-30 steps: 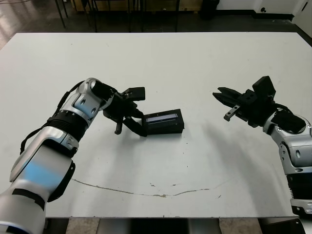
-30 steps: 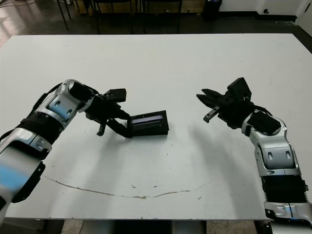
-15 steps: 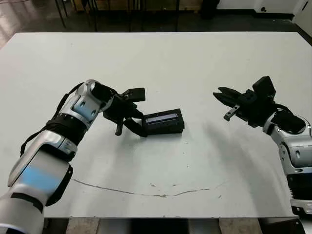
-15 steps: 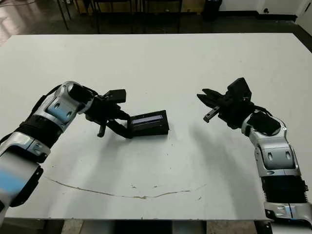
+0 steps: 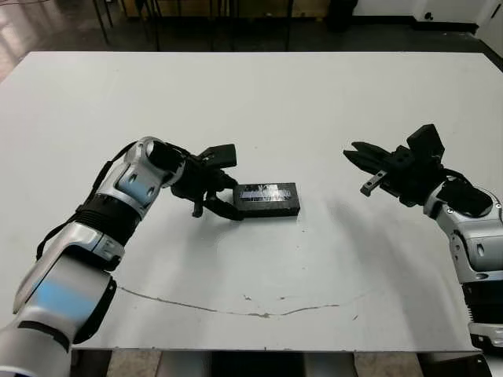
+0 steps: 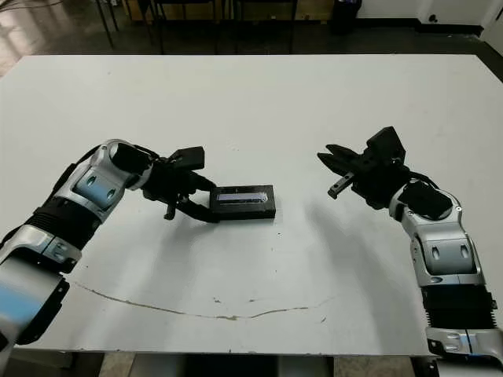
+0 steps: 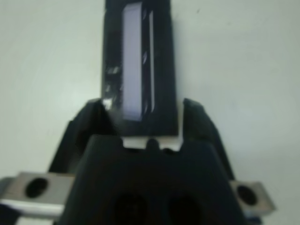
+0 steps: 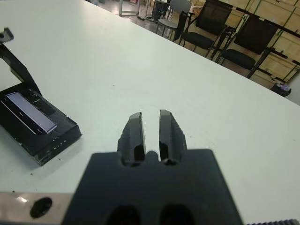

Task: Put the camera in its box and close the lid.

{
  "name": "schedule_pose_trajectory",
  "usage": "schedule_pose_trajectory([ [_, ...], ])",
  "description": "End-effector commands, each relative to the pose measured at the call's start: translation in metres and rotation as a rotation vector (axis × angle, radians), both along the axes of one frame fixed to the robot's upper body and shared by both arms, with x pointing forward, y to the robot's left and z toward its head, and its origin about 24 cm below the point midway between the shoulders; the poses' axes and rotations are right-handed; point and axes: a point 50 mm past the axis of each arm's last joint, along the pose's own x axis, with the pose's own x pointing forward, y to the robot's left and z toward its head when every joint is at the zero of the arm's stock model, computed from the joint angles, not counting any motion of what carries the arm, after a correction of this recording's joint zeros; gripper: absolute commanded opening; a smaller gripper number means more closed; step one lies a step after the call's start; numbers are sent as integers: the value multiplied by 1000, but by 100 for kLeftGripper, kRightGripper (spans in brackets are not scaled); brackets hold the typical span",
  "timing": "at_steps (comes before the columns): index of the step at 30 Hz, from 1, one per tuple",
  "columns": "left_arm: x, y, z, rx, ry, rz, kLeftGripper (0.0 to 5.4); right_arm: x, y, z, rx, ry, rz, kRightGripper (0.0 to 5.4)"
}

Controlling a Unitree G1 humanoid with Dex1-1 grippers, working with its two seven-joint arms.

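The lid [image 5: 269, 196], black with a pale lavender strip on top, lies flat on the table at centre. It covers the box, of which no white edge shows. The camera is hidden. My left gripper [image 5: 228, 182] is open at the lid's left end, one finger on each side of that end [image 7: 194, 122]. My right gripper [image 5: 354, 149] hovers shut, well to the right of the lid and holding nothing. The right wrist view shows the lid [image 8: 33, 117] off to one side.
A thin brownish scratch line [image 5: 236, 308] runs across the white table [image 5: 314, 102] near the front edge. Chairs and shelving [image 8: 220, 28] stand beyond the far side of the table.
The lid was propped up at a tilt on my left gripper's lower finger; it now lies flat and level. The left gripper dropped slightly. The right arm has not moved.
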Motion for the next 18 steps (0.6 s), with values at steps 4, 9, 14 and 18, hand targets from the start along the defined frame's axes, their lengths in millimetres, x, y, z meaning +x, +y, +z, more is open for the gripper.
schedule_pose_trajectory([
  [4,-3,3,-8,17,9,-21,417,-2,-1,-7,3,24,-7,0],
  [9,-2,6,-9,17,2,-11,534,-2,-1,-7,9,25,-9,0],
  [14,1,23,-7,49,-70,13,537,-3,0,-6,0,26,-16,0],
  [18,0,42,-8,68,-133,64,537,-3,1,-5,-4,26,-18,0],
])
